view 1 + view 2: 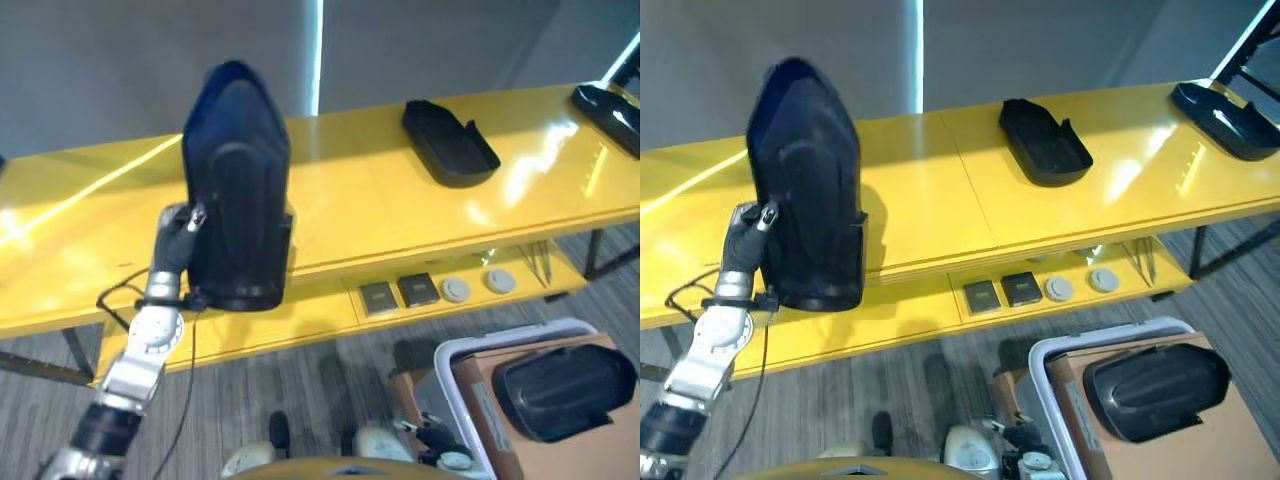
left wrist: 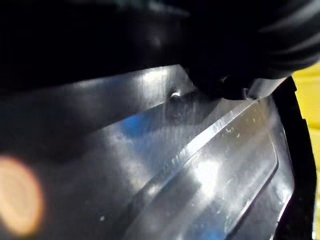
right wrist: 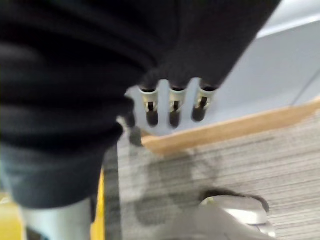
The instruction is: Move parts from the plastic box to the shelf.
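A large black moulded part (image 1: 240, 190) stands upright over the left of the yellow shelf (image 1: 350, 210), its lower end at the shelf's front edge. My left hand (image 1: 178, 240) is at the part's left edge with the thumb against it, gripping it; the other fingers are hidden behind it. The left wrist view shows the part's glossy inner face (image 2: 200, 175) from very close. A second black part (image 1: 452, 142) lies flat on the shelf's right half. The white plastic box (image 1: 452, 362) at the lower right holds another black part (image 1: 565, 390) on brown cardboard. My right hand (image 3: 172, 107) hangs above the floor, fingers relaxed and holding nothing.
A further black part (image 1: 610, 112) lies at the shelf's far right end. On the lower yellow ledge sit two dark square pieces (image 1: 398, 294) and two grey round discs (image 1: 478, 286). Grey carpet lies between the shelf and the box.
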Robot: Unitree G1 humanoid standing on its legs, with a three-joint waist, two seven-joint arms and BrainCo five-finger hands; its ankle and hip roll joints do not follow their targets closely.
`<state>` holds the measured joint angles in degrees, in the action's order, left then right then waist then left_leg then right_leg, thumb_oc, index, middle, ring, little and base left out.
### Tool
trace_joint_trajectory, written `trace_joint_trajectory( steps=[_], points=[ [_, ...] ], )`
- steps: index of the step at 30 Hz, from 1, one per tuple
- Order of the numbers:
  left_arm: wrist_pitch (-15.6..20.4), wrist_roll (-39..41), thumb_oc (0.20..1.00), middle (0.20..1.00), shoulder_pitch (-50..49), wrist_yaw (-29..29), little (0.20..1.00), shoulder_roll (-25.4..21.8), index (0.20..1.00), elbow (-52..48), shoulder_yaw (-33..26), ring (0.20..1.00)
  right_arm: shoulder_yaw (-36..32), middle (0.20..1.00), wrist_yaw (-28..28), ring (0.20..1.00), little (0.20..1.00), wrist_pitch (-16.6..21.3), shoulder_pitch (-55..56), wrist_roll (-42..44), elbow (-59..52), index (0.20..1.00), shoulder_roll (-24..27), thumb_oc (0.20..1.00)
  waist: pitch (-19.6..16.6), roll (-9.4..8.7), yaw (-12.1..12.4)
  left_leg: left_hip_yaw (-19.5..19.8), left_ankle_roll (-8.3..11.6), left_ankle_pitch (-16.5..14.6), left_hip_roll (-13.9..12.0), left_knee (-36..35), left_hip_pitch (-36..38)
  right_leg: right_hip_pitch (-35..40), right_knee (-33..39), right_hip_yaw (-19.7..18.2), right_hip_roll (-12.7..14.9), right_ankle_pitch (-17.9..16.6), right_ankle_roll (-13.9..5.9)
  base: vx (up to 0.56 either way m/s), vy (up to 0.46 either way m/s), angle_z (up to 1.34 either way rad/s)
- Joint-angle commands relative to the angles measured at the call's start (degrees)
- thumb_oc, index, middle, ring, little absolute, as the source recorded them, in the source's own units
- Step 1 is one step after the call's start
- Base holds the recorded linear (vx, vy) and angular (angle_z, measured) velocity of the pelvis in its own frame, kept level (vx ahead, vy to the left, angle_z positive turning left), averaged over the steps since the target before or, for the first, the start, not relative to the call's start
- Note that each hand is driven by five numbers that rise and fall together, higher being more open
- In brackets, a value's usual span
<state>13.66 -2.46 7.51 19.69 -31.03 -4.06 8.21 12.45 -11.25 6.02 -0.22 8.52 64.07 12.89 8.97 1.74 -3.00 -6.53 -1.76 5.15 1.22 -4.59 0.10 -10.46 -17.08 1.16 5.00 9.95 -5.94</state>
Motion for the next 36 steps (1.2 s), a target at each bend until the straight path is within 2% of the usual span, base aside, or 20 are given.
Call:
trace_joint_trajectory(
  steps=[1, 5, 7, 11, 16, 21, 26, 28, 31, 36],
  points=[
    [2.32, -0.71, 0.200, 0.200, -0.80, 4.50, 0.200, 1.75, 0.200, -2.38, -5.58, 0.200, 1.59, 1.000, -0.19, 1.000, 1.000, 0.39, 0.78, -4.22, 2.77, 1.000, -2.24, 1.000, -1.44, -2.37, 1.24, 0.22, 5.13, -0.26, -4.00, -0.41, -1.78, 8.08, 17.69, 0.39, 2.90, -12.73, -2.20, 0.08, -0.097, 0.02],
    [1.77, 0.10, 0.200, 0.200, 0.44, 4.73, 0.200, 3.09, 0.200, -0.54, -5.54, 0.200, 5.45, 1.000, 1.11, 1.000, 1.000, -0.68, 0.86, -10.85, 4.14, 1.000, -0.65, 1.000, -1.43, -2.41, 1.41, 0.40, 5.49, -0.12, -4.18, -0.41, -2.19, 9.64, 20.49, 2.36, 2.72, -13.16, -1.92, 0.04, -0.062, 0.06],
    [0.77, 0.85, 0.200, 0.200, 2.87, 5.33, 0.200, 3.62, 0.200, 1.91, -5.77, 0.200, 5.19, 1.000, 0.67, 1.000, 1.000, -1.09, 1.25, -11.61, 5.11, 1.000, 0.26, 1.000, -0.99, -2.17, 0.62, 0.94, 5.78, 0.01, -4.17, -0.41, -2.64, 10.46, 22.05, 3.53, 2.53, -13.44, -1.82, 0.04, -0.049, 0.21],
    [-0.46, 2.69, 0.200, 0.200, 6.05, 7.08, 0.200, 4.57, 0.200, 5.39, -6.46, 0.200, 3.81, 1.000, 0.04, 1.000, 1.000, -1.13, 0.91, -10.23, 5.79, 1.000, 0.36, 1.000, -0.58, -1.88, -0.20, 0.10, 5.95, 0.05, -4.50, -0.41, -3.54, 9.49, 22.08, 3.30, 2.51, -13.61, -2.19, -0.01, -0.011, 0.09],
    [-2.19, 5.20, 0.200, 0.200, 12.90, 9.01, 0.200, 3.18, 0.200, 13.19, -6.81, 0.200, 6.30, 1.000, 0.47, 1.000, 1.000, -1.41, -0.02, -12.75, 4.76, 1.000, 0.71, 1.000, 0.45, -1.64, -1.31, -1.29, 6.20, 0.36, -4.89, -0.41, -5.25, 7.14, 22.08, 2.12, 2.53, -14.36, -2.51, -0.03, 0.018, -0.24],
    [-3.24, 8.94, 0.200, 0.200, 16.68, 8.72, 0.200, 3.21, 0.200, 18.55, -5.88, 0.200, 6.27, 1.000, 0.64, 1.000, 1.000, -1.84, -1.17, -12.45, 5.51, 1.000, 1.02, 1.000, 0.90, -1.31, -1.69, -1.66, 6.18, 0.42, -4.78, -0.41, -5.77, 6.28, 22.08, 1.64, 2.68, -14.86, -2.70, -0.02, 0.025, -0.10],
    [-7.06, 9.89, 0.200, 0.200, 26.29, 7.33, 0.200, -0.19, 0.200, 29.92, -2.26, 0.200, 8.05, 1.000, 1.83, 1.000, 1.000, -2.70, -3.22, -13.41, 5.87, 1.000, 1.64, 1.000, 2.28, -0.75, -2.53, -1.96, 6.26, 0.69, -4.57, -0.41, -6.67, 4.98, 22.08, 1.38, 3.03, -15.61, -2.95, -0.03, 0.022, -0.05],
    [-7.06, 10.61, 0.200, 0.200, 27.66, 7.43, 0.200, -0.31, 0.200, 30.80, -1.63, 0.200, 8.15, 1.000, 1.85, 1.000, 1.000, -2.85, -3.55, -13.40, 5.96, 1.000, 1.65, 1.000, 2.53, -0.70, -2.53, -1.93, 6.25, 0.75, -4.54, -0.41, -6.87, 4.79, 22.08, 1.36, 3.05, -15.72, -2.94, -0.02, 0.008, -0.01],
    [-8.55, 12.33, 0.200, 0.200, 34.23, 5.09, 0.200, -2.06, 0.200, 38.13, 2.42, 0.200, 9.79, 1.000, 2.46, 1.000, 1.000, -3.30, -5.02, -13.30, 5.84, 1.000, 1.69, 1.000, 4.00, -0.33, -2.89, -2.10, 6.31, 1.17, -4.41, -0.41, -7.71, 3.74, 22.08, 1.05, 3.26, -16.41, -3.05, -0.04, 0.008, -0.03],
    [-9.30, 14.48, 0.200, 0.200, 36.61, 4.10, 0.200, -0.91, 0.200, 42.92, 4.53, 0.200, 10.80, 1.000, 2.96, 1.000, 1.000, -3.72, -6.11, -13.10, 6.16, 1.000, 1.49, 1.000, 4.77, -0.17, -3.03, -2.29, 6.37, 1.32, -4.50, -0.41, -7.91, 3.22, 22.08, 0.79, 3.30, -16.83, -3.15, 0.00, 0.000, 0.00]
  ],
)
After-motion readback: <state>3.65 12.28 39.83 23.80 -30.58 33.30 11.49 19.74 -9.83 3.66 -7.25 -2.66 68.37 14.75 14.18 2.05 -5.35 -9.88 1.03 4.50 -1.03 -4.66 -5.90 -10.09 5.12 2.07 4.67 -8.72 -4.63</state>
